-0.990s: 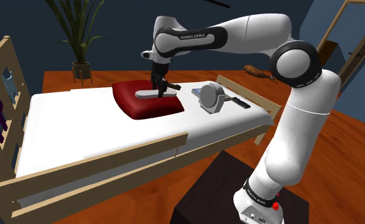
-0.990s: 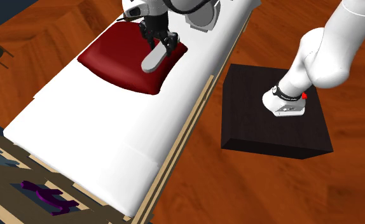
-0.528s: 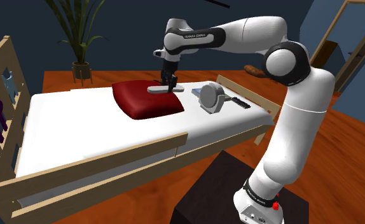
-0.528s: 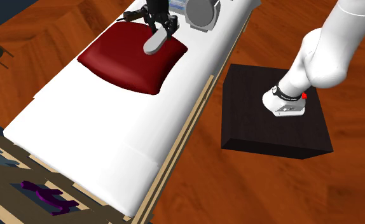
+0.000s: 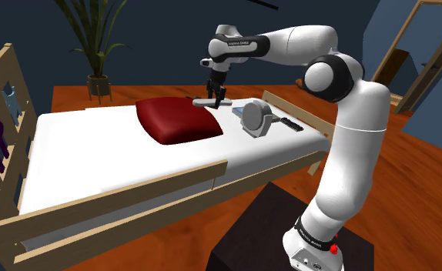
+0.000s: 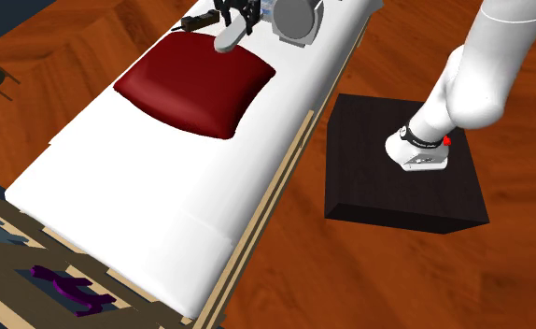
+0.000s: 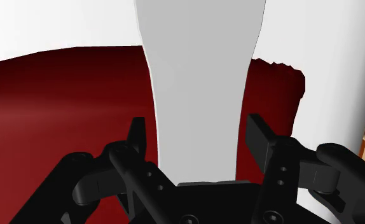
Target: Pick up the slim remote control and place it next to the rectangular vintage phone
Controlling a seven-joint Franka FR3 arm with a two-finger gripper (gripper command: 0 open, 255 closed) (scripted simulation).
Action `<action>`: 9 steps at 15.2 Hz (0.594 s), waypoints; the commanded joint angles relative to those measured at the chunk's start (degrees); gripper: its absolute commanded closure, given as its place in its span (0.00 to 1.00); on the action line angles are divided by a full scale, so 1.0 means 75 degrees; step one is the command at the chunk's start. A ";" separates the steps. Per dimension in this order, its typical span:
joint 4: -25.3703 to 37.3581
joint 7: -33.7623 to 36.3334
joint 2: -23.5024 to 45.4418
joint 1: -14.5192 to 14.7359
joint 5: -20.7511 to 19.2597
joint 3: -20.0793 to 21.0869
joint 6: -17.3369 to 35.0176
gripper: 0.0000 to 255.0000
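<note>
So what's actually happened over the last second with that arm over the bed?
The hand, clasping the grey remote, rose from the middle of the red pillow and carried the remote toward the shoulder view's right. It now hangs over the pillow's edge, nearer the grey phone. It never let go. Pillow, phone and bed stayed put.

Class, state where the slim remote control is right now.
The remote control, clasped in the gripper, hangs over the dark red cushion's far edge, left of the grey phone in the shoulder view.
</note>
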 commanded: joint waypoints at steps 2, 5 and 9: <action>0.0594 -0.0499 0.0410 -0.0334 0.0091 -0.0153 -0.0179 1.00; 0.1352 -0.0949 0.0921 -0.0676 0.0194 -0.0275 -0.0427 1.00; 0.2670 -0.1506 0.1776 -0.1170 0.0347 -0.0391 -0.0895 1.00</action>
